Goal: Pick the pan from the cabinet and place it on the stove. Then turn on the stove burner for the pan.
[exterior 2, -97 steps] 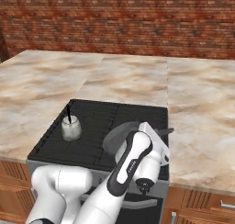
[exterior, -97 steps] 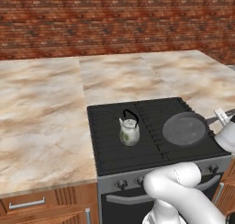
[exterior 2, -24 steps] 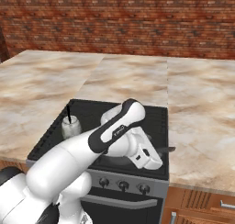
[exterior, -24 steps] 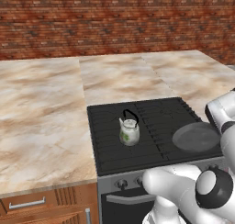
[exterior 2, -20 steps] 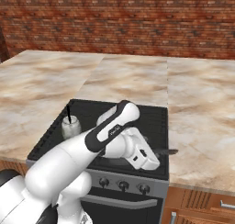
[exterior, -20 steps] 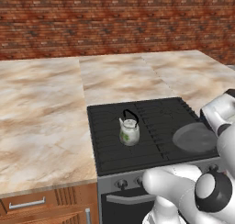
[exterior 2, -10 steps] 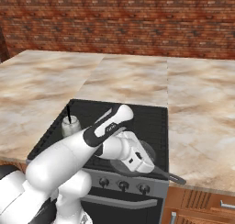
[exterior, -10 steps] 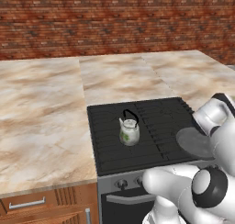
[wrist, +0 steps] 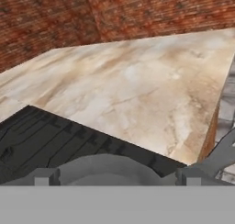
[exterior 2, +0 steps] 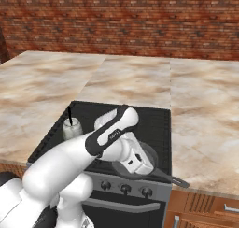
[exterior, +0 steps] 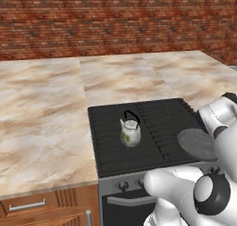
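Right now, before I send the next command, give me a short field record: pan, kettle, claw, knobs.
pan: the pan sits on the stove's right front grate, handle past the front right corner
kettle: the kettle stands upright on the left half of the grate, apart from the pan
claw: the claw is open just above the pan, holding nothing
knobs: the knobs line the grey front, untouched

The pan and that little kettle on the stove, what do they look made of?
The pan looks like dark grey metal with a matte finish: flat, even colour, no glints. The kettle seems glazed or enamelled, perhaps ceramic: whitish, faintly green-patterned body with a black hoop handle. The stove grate looks like black cast metal.
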